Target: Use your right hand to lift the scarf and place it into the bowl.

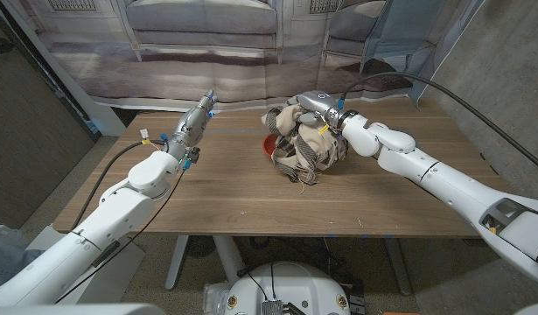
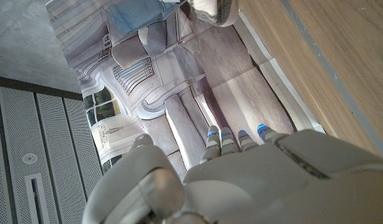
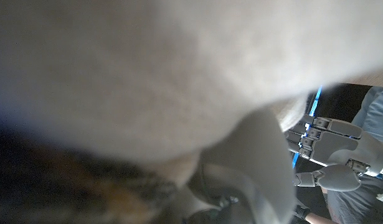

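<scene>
From the head camera, your right hand (image 1: 314,105) sits over the middle of the wooden table (image 1: 251,197), its fingers buried in the top of the scarf (image 1: 305,144) and clamped on the cloth. The scarf is a beige bundle with darker stripes, bunched up and hanging down from that grip, its lower folds reaching the tabletop. Just beside it, toward your left, a part of the red bowl (image 1: 265,145) peeks out; the scarf hides the rest, and you cannot tell whether any of the fabric lies inside it yet. Your left hand (image 1: 201,115) is raised off the table near the far left edge, well apart from the scarf, fingers stretched out side by side with nothing in them.

On the left wrist camera, the back of your left hand (image 2: 253,177) shows with its fingertips (image 2: 226,133) lined up close together, holding nothing. The table edge (image 2: 340,68) runs alongside, and a bit of the scarf (image 2: 215,9) shows at the frame's border.

On the right wrist camera, blurred pale scarf fabric (image 3: 147,74) presses up against the lens; your left hand (image 3: 331,155) shows in the corner
</scene>
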Tool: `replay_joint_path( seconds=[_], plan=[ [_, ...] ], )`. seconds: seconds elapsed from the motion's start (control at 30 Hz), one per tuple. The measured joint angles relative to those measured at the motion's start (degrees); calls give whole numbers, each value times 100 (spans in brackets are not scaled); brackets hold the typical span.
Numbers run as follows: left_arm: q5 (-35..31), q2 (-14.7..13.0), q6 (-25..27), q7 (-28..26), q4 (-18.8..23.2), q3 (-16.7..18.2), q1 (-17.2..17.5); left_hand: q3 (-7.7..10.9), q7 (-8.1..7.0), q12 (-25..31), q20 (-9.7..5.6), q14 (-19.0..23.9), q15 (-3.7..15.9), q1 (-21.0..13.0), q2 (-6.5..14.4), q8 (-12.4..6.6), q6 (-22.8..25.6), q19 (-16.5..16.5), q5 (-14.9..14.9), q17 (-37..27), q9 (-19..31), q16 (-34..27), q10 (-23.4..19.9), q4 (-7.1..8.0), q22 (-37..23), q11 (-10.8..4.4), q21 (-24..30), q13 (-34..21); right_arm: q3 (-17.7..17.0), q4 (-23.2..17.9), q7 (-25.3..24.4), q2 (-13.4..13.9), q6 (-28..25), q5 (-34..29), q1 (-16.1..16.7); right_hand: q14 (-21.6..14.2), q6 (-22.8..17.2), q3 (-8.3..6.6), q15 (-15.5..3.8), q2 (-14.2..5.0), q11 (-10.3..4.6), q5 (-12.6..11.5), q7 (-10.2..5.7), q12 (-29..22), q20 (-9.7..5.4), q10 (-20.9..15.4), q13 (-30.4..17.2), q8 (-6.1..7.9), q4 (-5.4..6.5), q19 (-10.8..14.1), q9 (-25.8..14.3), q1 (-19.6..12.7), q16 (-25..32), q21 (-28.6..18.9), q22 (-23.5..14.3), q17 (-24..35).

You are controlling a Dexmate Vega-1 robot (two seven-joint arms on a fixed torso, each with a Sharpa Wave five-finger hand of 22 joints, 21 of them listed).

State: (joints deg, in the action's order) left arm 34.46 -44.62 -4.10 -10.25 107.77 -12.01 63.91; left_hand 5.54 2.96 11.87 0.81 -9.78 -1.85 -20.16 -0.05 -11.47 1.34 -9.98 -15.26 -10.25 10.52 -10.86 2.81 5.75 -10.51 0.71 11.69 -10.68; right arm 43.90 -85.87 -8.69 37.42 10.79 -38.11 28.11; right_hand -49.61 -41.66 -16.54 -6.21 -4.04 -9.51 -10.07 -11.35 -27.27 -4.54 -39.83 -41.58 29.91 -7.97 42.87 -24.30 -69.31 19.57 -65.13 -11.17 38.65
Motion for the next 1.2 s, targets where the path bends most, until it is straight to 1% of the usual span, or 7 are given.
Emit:
replay_joint_path(
  seconds=[0.2,0.57,0.73,0.77,1.07,1.1,1.2],
  plan=[
    [-5,-6,1,-27,53,42,65,0,0,0,0,0,0,-23,23,0,0,0,0,0,0,0,0,0,0,0,0,0,64,133,-44,-42,-8,0,-13,10,-2,-3,10,-31,-1,5,-2,1,-16,1,-18,0,1,-18,2,31,0,0,0,0],
    [9,-23,57,-41,80,82,113,0,0,0,0,0,0,-23,23,0,0,0,0,0,0,0,0,0,0,0,0,0,232,459,-372,-143,-16,-117,-69,-25,-53,-4,-24,-68,0,-12,8,24,24,-22,-8,-10,2,-57,-2,68,-41,1,0,-4],
    [9,-26,60,-41,80,84,114,0,0,0,0,0,0,-23,23,0,0,0,0,0,0,0,0,0,0,0,0,0,243,479,-452,-148,-7,-133,-74,-25,-53,-5,-24,-68,19,-34,9,34,24,-41,-22,-15,3,-57,-3,68,-46,-34,1,-5],
    [10,-26,64,-35,80,84,112,-10,0,0,0,0,0,-23,23,0,0,0,0,0,0,0,0,-10,0,0,0,0,305,624,-472,-190,-2,-134,-112,-25,-52,-5,-24,-68,19,-34,9,34,24,-41,-23,-18,3,-57,-3,68,-46,-43,1,-5],
    [10,-17,68,-22,26,84,75,-25,0,0,0,0,0,-23,23,0,0,0,0,0,0,0,0,-25,0,0,0,0,373,751,-498,-237,19,-156,-165,-24,-51,-8,-23,-68,19,-34,9,45,22,-40,-26,-20,7,-59,-2,68,-62,-44,27,-4],
    [13,-9,68,-9,10,82,64,-25,0,0,0,0,0,-23,23,0,0,0,0,0,0,0,0,-25,0,0,0,0,494,902,-490,-284,28,-167,-259,-24,-51,-8,-23,-68,19,-34,9,46,3,-40,-25,-20,7,-78,-2,68,-62,-44,27,-3],
    [15,1,68,15,-23,72,45,-25,0,0,0,0,0,-23,23,0,0,0,0,0,0,0,0,-25,0,0,0,0,553,959,-444,-298,36,-194,-313,-23,-51,-8,-23,-68,9,-34,9,48,15,-50,-40,-18,7,-110,-2,68,-63,-44,27,-1]
  ],
)
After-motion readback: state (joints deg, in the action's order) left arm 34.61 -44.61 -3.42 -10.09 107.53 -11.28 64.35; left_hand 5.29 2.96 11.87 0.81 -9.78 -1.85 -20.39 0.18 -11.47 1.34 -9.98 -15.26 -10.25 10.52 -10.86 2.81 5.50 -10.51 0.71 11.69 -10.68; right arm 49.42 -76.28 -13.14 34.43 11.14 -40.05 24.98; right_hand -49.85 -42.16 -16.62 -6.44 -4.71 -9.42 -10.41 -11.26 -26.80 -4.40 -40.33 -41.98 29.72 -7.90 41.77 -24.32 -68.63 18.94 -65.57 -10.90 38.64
